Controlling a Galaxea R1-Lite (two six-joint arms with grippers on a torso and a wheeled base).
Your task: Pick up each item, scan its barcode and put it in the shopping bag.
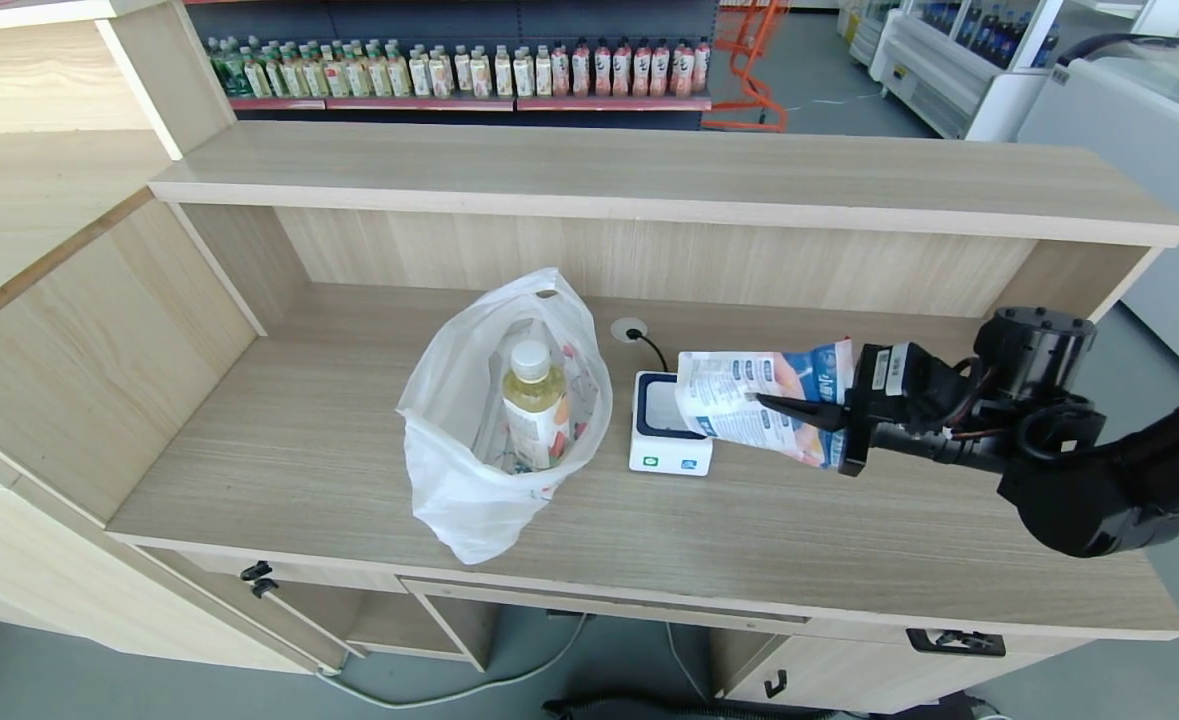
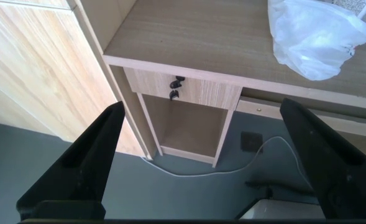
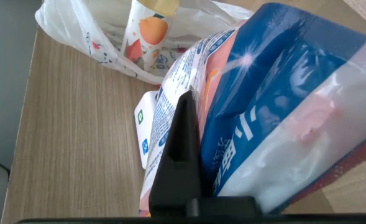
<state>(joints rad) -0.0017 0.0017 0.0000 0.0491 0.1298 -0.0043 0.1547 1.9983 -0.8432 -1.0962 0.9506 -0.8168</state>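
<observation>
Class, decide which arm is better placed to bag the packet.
Right: the right gripper holds the packet over the scanner, beside the shopping bag; the left gripper is open and empty.

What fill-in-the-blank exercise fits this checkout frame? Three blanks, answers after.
1. The right gripper is shut on a packet, held over the white ____ on the counter.
2. In the shopping bag stands a white-capped ____.
3. The left gripper holds nothing; it is ____.
Missing words: scanner; bottle; open.
</observation>
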